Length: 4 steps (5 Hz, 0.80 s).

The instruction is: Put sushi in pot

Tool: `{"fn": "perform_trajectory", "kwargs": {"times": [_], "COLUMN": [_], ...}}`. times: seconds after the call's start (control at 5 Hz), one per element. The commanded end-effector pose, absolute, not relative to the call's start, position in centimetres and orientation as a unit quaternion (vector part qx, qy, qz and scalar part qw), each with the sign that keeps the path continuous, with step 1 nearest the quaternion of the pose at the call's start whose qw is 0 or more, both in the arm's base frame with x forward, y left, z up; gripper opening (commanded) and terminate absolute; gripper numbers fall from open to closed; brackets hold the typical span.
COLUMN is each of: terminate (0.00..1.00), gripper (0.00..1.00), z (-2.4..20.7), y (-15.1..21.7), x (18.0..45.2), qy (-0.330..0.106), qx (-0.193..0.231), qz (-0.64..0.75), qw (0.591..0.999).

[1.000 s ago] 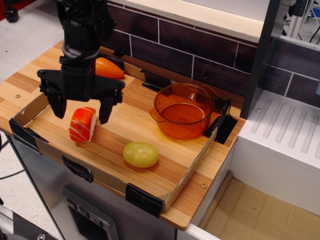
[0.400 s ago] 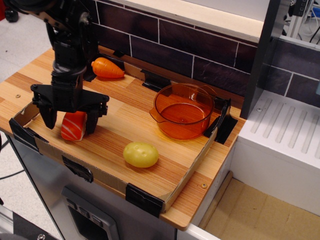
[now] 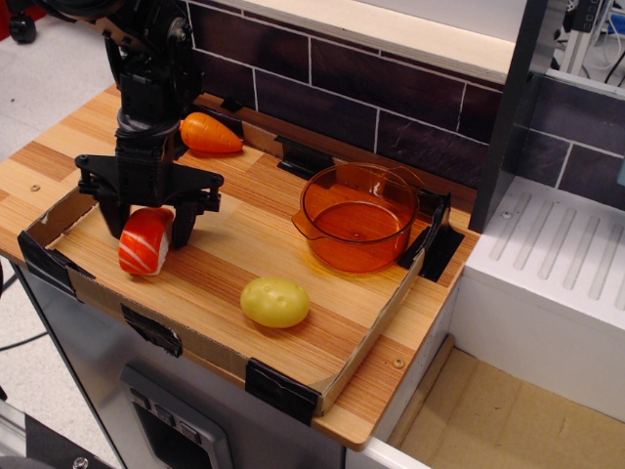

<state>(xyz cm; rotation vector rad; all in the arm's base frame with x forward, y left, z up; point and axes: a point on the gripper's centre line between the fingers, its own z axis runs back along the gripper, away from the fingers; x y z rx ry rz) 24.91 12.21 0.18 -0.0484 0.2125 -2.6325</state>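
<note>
The sushi (image 3: 145,244), red-orange with white stripes on a white base, is tilted at the front left of the wooden board. My black gripper (image 3: 149,223) comes down from above with one finger on each side of it, closed against its sides. It is low over the board, and I cannot tell if it touches the wood. The pot (image 3: 357,216), round transparent orange plastic with small handles, stands empty at the board's right, well to the right of the gripper.
A yellow-green potato (image 3: 275,301) lies near the front between sushi and pot. An orange carrot (image 3: 210,134) lies at the back left, just behind the arm. A low cardboard rim (image 3: 186,337) with black tape edges the board. A dark tiled wall stands behind.
The gripper moved down onto the sushi, then its fingers closed in on it. The sushi shifted left and tilted. Pot, potato and carrot have not moved.
</note>
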Motion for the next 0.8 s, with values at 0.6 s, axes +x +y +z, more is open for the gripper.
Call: {"fn": "perform_trajectory", "kwargs": {"times": [0.6], "terminate": [0.0], "gripper": [0.0], "z": [9.4], "y": [4.5], "x": [30.3], "qy": [0.014], "qx": [-0.007], "qz": [-0.941], "qw": [0.339]}}
